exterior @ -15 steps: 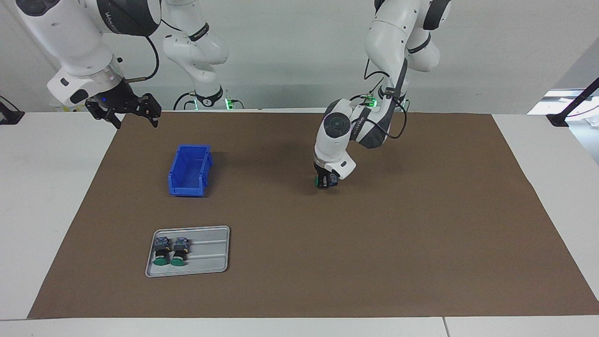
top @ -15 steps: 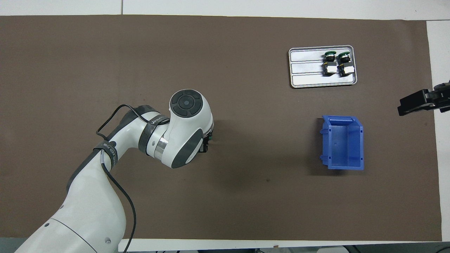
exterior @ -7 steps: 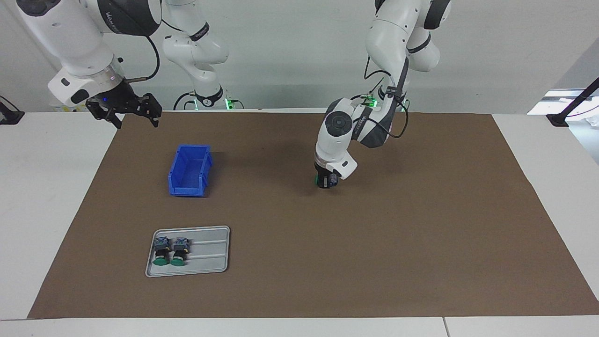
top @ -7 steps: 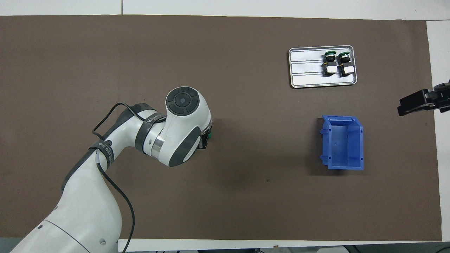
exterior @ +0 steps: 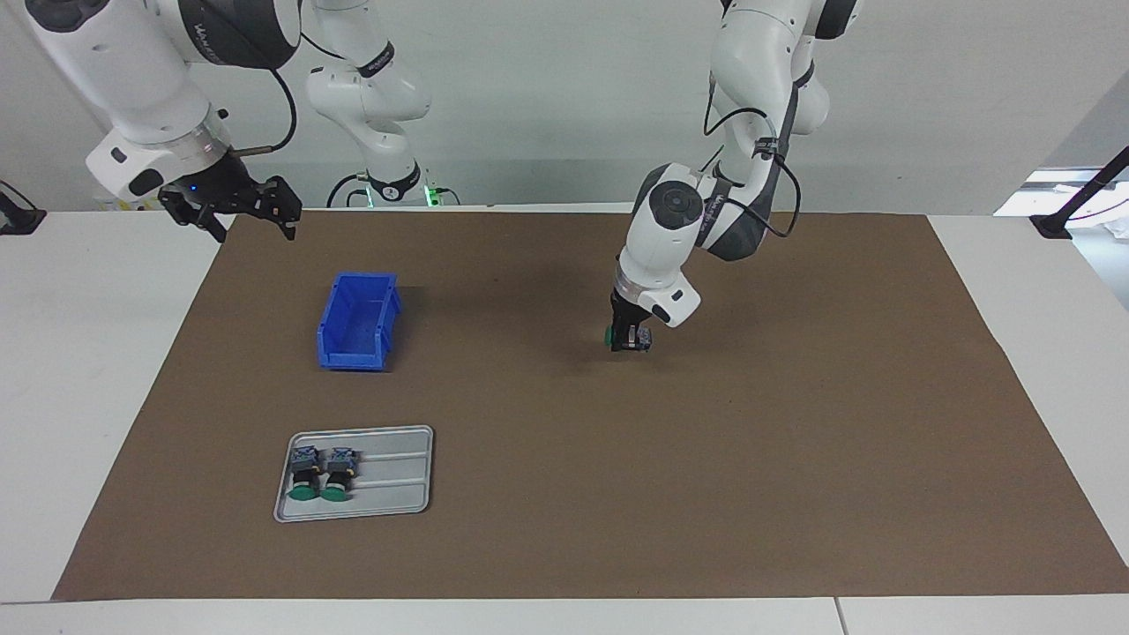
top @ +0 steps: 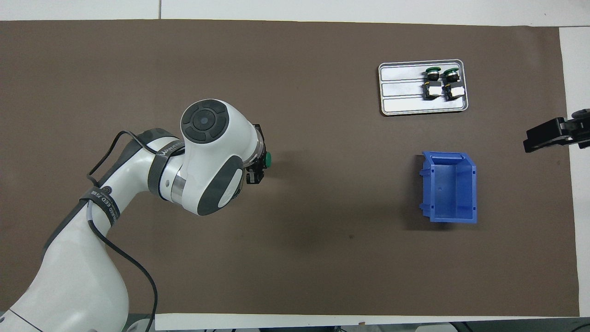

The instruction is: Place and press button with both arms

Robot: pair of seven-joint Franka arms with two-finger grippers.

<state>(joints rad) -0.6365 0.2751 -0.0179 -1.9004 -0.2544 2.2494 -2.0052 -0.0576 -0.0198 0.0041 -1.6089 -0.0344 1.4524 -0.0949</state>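
While clamped on the button (exterior: 628,336), left claw (exterior: 631,342) raised clear of the brown mat (exterior: 706,459) over the middle of the table (exterior: 97,370), shifted a little toward the left arm's end since a second ago; then low on the mat with its fingers wider open. Green cap (top: 266,160) now showing sideways past the wrist in the overhead view, pointing toward the right arm's end. Right claw (exterior: 250,214) spread wide and empty, waiting over the mat's edge at the right arm's end, unmoved. Unmoved too: blue bin (exterior: 357,321), and farther from the robots a grey tray (exterior: 392,476) with two more buttons (exterior: 321,473) lying side by side. Lettering on the left arm's (top: 138,184) grey bands, too small to read.
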